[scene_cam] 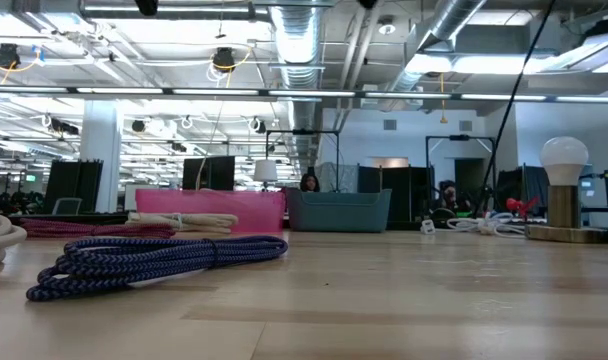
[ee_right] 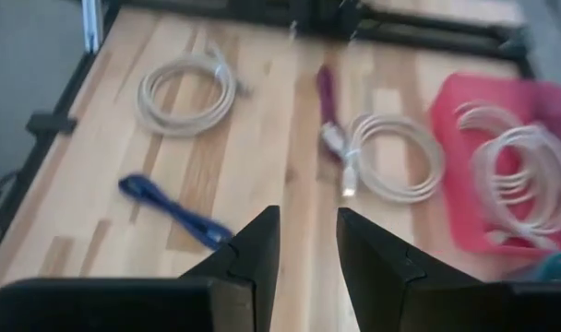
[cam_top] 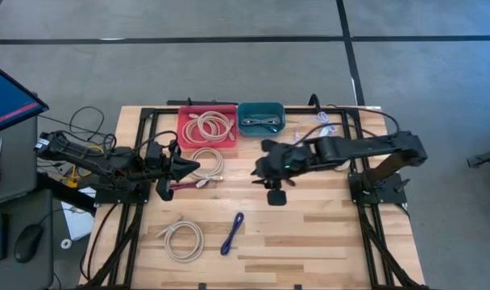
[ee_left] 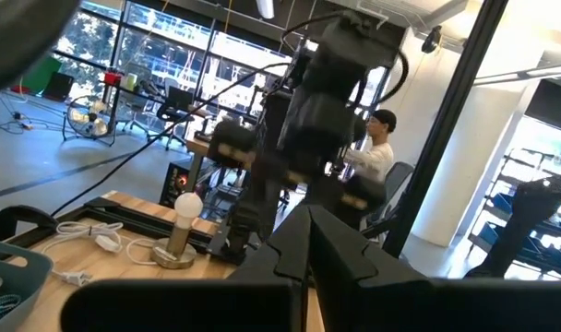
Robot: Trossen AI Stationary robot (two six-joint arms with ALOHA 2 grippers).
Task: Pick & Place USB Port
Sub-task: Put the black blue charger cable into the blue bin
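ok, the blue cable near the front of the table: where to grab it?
Grip the blue cable across the middle of its bundle, coming straight down. It lies flat, folded into a narrow strip with bare wood on both sides, so fingers should straddle its narrow width.

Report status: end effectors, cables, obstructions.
Right end effector open, empty, above table centre. Left end effector parked at left, shut. Blue cable, white coil loose on table; nothing blocking.

Wooden table (cam_top: 309,234) with cables, two bins
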